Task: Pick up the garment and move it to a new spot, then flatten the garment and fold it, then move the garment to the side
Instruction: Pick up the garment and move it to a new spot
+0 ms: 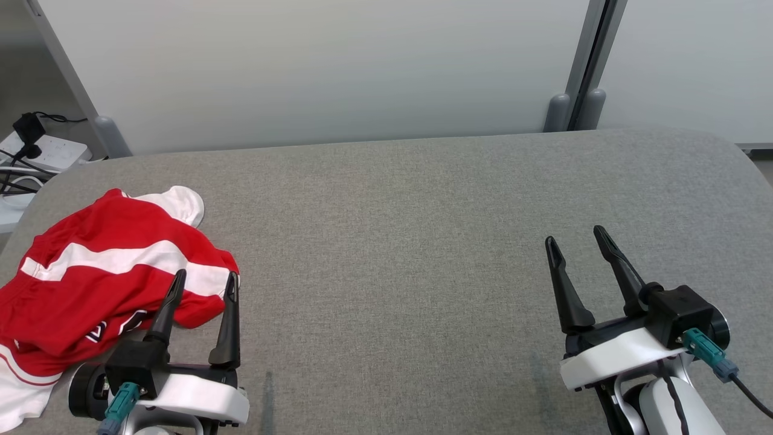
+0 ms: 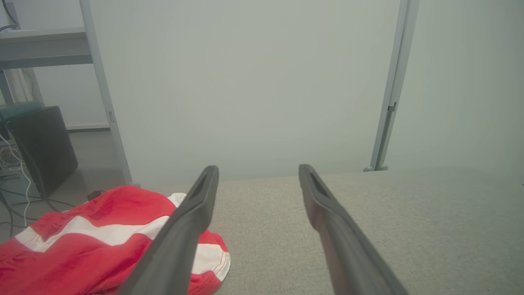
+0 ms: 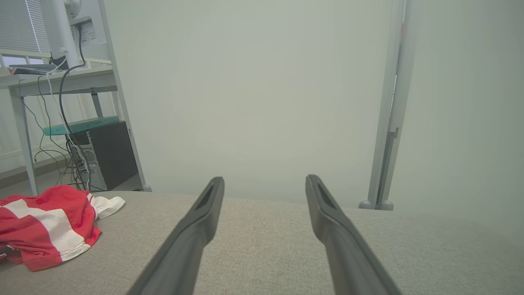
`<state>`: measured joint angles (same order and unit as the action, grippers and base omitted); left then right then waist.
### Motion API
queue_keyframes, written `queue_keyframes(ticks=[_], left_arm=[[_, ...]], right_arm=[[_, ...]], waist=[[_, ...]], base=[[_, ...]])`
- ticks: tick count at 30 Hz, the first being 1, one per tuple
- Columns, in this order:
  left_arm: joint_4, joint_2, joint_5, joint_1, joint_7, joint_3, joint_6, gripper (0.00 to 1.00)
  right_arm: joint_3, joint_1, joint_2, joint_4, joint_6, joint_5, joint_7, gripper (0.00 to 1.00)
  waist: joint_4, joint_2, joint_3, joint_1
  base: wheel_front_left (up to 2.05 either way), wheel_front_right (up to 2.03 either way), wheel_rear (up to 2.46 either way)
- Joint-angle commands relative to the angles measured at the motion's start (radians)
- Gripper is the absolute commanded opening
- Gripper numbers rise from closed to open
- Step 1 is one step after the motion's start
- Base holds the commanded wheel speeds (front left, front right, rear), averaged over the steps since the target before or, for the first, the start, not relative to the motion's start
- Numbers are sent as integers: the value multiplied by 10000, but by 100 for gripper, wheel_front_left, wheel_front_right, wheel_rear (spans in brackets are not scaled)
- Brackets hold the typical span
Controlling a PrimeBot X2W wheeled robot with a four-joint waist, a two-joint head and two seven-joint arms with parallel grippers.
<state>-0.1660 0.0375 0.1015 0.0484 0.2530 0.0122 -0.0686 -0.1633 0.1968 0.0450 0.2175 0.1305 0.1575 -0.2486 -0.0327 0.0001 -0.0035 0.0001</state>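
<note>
A crumpled red garment [image 1: 102, 272] with white stripes and a white sleeve lies bunched at the left end of the grey fabric table [image 1: 410, 241]. My left gripper [image 1: 204, 279] stands open just over the garment's right edge, holding nothing. From the left wrist, the garment [image 2: 90, 237] lies left of and partly behind the left finger, with bare table inside the open left gripper [image 2: 257, 171]. My right gripper [image 1: 577, 239] is open at the lower right, far from the cloth. The right wrist view shows the garment [image 3: 45, 225] far left, well clear of the right gripper [image 3: 264, 182].
White partition panels [image 1: 314, 66] with grey posts [image 1: 583, 78] stand right behind the table. A power strip with cables [image 1: 36, 154] sits beyond the table's left corner. A desk and a dark computer case [image 3: 110, 153] stand off to the left.
</note>
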Motion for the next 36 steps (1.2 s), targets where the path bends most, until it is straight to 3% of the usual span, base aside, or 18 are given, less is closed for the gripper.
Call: queue_keyframes(ticks=[1, 16, 23, 36], left_arm=[[202, 127, 4, 540, 88, 271, -31, 100], [144, 127, 394, 596, 88, 499, 197, 100], [227, 127, 505, 522, 88, 501, 400, 100], [108, 127, 468, 370, 88, 601, 350, 100]], right_arm=[[-159, 405, 53, -170, 2, -2, -132, 100], [-321, 350, 53, -116, 2, 174, -132, 100], [-432, 298, 53, -81, 2, 177, -132, 100], [-328, 62, 53, -91, 2, 246, -132, 100]], waist=[[17, -1, -13, -1], [543, -1, -24, -1], [1427, -1, -17, -1], [3337, -1, -94, -1]], base=[[0, 0, 0], [0, 0, 0], [0, 0, 0], [0, 0, 0]])
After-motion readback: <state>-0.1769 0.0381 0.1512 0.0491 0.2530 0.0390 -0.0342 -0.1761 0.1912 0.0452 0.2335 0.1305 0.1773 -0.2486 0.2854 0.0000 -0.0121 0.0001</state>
